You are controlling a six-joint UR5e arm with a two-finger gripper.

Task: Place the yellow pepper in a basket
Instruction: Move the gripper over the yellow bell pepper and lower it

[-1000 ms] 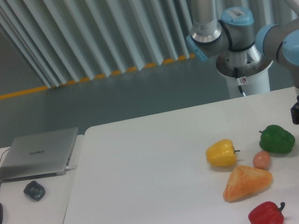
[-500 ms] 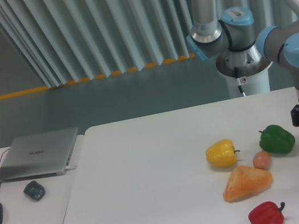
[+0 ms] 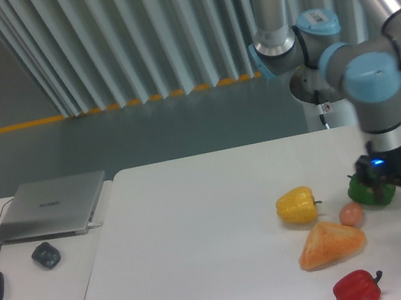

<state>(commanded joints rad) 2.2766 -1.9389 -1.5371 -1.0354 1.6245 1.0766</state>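
A: What took up most of the view?

B: The white surface (image 3: 200, 235), filling the lower half. Behind it stood the robot arm (image 3: 375, 80), grey with blue joint caps, bending down over the surface's right side.

A: And the tool?

B: The tool (image 3: 400, 188) hung at the arm's end, well above the surface, with a small blue light lit on its body. It sat right in front of the green pepper (image 3: 367, 190) and covered part of it. I could not tell how far its fingers were spread; the dark parts blurred together.

A: Anything to the left?

B: A second, lighter surface carried a closed grey laptop (image 3: 51, 206), with a dark mouse (image 3: 46, 255) at its 6 o'clock.

A: Where was the yellow pepper?

B: The yellow pepper (image 3: 297, 206) lay on the white surface, free of the tool, at 9 o'clock from the green pepper, its stem pointing toward 3 o'clock. An orange wedge-shaped lump (image 3: 331, 244) lay at its 5 o'clock, close by. A red pepper (image 3: 357, 289) lay at the wedge's 6 o'clock, near the front edge.

A: The smallest thing?

B: A peach-coloured ball (image 3: 351, 214), between the wedge and the green pepper, at 4 o'clock from the yellow pepper.
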